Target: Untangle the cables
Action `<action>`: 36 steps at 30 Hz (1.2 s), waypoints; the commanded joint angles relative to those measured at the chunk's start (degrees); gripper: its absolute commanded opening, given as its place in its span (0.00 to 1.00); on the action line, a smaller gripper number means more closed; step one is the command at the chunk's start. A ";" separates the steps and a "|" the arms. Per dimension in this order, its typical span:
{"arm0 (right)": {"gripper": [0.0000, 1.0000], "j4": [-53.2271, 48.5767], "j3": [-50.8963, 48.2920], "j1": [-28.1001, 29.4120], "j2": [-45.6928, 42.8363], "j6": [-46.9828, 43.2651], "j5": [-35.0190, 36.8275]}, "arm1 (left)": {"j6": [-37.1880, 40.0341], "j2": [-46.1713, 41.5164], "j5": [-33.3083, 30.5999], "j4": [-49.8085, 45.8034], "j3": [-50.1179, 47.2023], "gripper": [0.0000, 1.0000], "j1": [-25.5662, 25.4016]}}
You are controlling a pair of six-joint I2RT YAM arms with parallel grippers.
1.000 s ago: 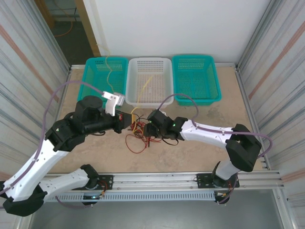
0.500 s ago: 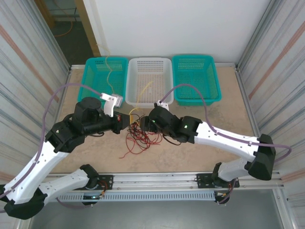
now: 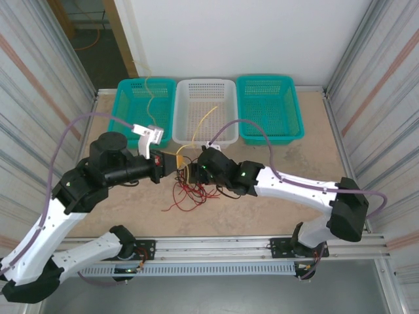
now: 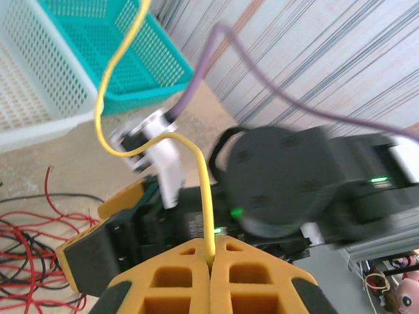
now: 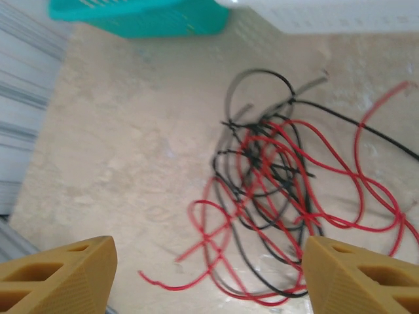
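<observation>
My left tool [image 4: 211, 247] is shut tight on the yellow cable [image 4: 205, 196], which rises from between the pads, bends over and runs off toward the white basket [image 3: 226, 98]. My right tool [image 5: 204, 255] stands wide apart with nothing between its fingers, hanging over the tangle [image 5: 278, 190] of red and black cables on the counter [image 5: 111, 131]. From above, that tangle [image 3: 190, 193] lies just in front of both tools, near the counter's middle.

I judge these cables to weigh almost nothing. They are limp and springy, so they keep their loops and give no resistance to a pinch. The insulation looks smooth, and a thin strand could slide through my pads unless I close fully on it. They are not fragile. The risk is different: pull one strand and the whole heap drags along, or a crossing cinches into a knot.

So I would not bite into the dense middle, where red and black cross many times. Better holds are at the edge: the loose red end [image 5: 149, 279] at the near side of the heap, or the black loop [image 5: 262, 77] standing clear on the basket side. I would take one strand only, crosswise between the pads.
</observation>
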 commanded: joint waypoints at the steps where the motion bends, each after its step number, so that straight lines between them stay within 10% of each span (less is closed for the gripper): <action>1: 0.71 -0.54 -4.68 -1.88 0.18 3.81 -0.96 | 1.75 -1.95 -1.99 -0.54 3.76 0.00 0.49; 14: 0.79 -5.27 2.75 -0.06 -20.14 -2.50 8.38 | 3.09 -8.31 -1.48 9.96 -8.50 0.00 0.57; 27: 0.81 6.56 13.80 -3.23 -10.34 -8.68 -1.92 | 2.87 -10.33 1.82 14.54 -13.57 0.00 0.58; 32: 0.68 6.48 16.46 -6.53 -7.01 -9.01 -4.70 | 3.21 -9.55 3.78 14.82 -13.89 0.00 0.58; 36: 0.19 6.02 17.81 -10.05 -6.20 -8.86 -7.06 | 3.66 -9.62 3.33 13.68 -14.09 0.00 0.58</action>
